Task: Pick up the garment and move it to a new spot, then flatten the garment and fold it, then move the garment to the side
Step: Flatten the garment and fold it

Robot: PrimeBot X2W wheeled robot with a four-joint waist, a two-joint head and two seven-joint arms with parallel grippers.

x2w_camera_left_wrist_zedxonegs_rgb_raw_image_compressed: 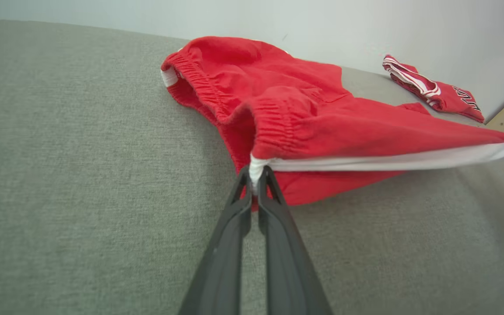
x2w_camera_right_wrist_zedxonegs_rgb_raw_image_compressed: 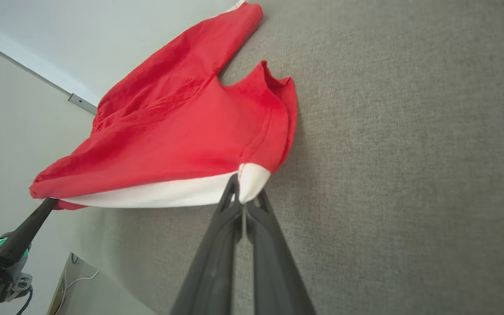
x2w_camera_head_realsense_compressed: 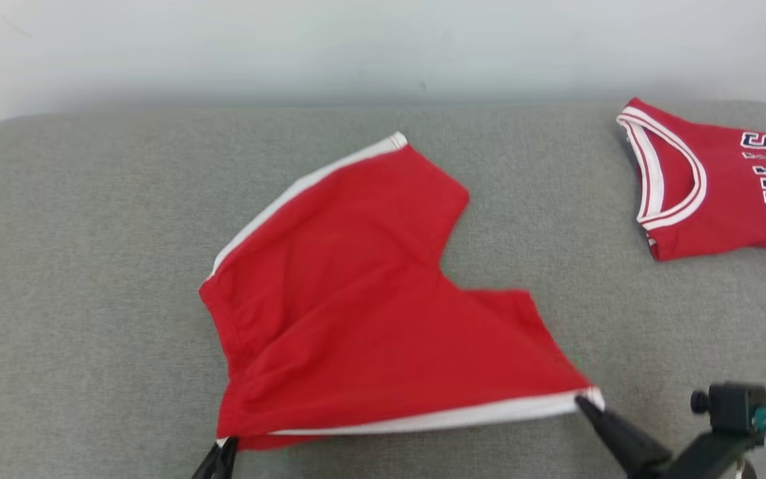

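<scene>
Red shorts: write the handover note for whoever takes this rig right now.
Left tool: shut on the red shorts, at the waistband end of the white side stripe.
Right tool: shut on the shorts at the stripe's leg-hem end.
Shorts: stripe taut between both tools, far side lying on the grey cushion; a red jersey lies far right.
Done: both grips made.
To do: flatten, fold, move aside.

You're looking at a grey fabric surface (x2w_camera_head_realsense_compressed: 90,266) with rounded far corners. The red shorts (x2w_camera_head_realsense_compressed: 356,299) with white side stripes lie near its middle, near edge raised; a red jersey (x2w_camera_head_realsense_compressed: 709,193) lies flat at the far right.
</scene>
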